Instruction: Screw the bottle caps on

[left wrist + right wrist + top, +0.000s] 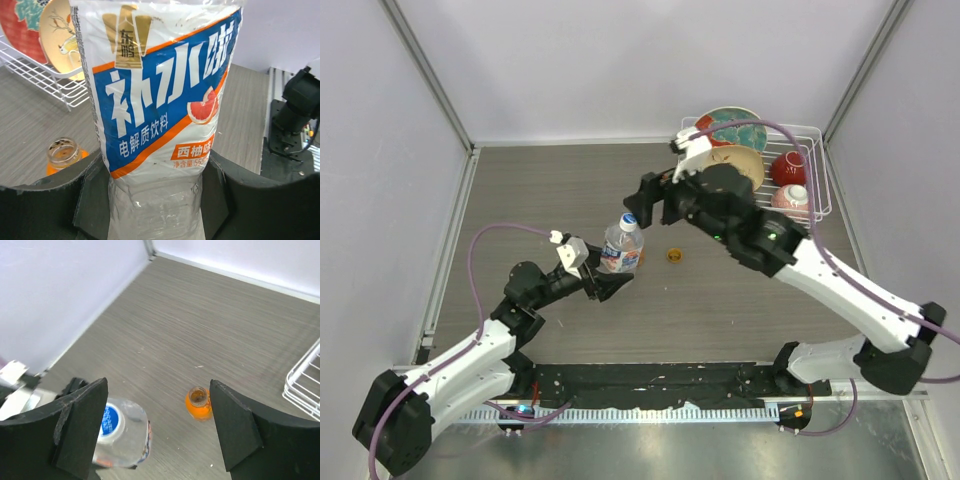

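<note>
Bottle (156, 212), clear plastic, blue-and-orange label (150, 120)

A robot lab cell: plain white walls (620, 60), metal corner posts (428, 72), wood-grain table (550, 180).

The clear plastic water bottle (621, 246) is held upright in the left gripper above the middle of the table (540, 190). Its white label carries a blue band, orange stripes, Chinese lettering and a grapefruit slice, and a round blue-and-white cap (107, 420) sits on its neck; how far the cap is screwed down cannot be told. Just to its right, not touching it, the squat orange bottle (674, 255) stands upright with its clear-rimmed mouth open.
</note>
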`<act>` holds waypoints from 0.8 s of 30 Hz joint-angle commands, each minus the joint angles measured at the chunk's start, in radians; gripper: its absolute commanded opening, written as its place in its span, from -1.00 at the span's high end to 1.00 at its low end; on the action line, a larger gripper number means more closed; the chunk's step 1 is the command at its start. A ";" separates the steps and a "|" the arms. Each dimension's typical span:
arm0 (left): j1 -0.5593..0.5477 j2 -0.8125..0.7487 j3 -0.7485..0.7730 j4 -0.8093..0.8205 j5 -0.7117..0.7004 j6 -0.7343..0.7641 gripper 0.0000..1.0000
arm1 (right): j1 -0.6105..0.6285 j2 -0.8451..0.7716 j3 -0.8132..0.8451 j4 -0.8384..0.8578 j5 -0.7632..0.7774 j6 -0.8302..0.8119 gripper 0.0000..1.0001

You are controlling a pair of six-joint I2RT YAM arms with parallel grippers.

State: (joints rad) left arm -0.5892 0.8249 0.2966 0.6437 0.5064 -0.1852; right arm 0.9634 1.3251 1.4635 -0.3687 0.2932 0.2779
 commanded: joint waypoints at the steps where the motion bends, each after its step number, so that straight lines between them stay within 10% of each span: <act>1: 0.008 -0.009 0.004 0.065 0.104 -0.036 1.00 | -0.072 -0.119 -0.063 0.132 -0.437 -0.092 -0.75; 24: 0.008 0.003 0.033 0.066 0.161 -0.077 1.00 | -0.126 -0.139 -0.195 0.180 -0.778 -0.140 -0.52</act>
State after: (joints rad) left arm -0.5865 0.8272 0.2966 0.6468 0.6746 -0.2546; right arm 0.8410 1.1851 1.2739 -0.2371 -0.4427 0.1406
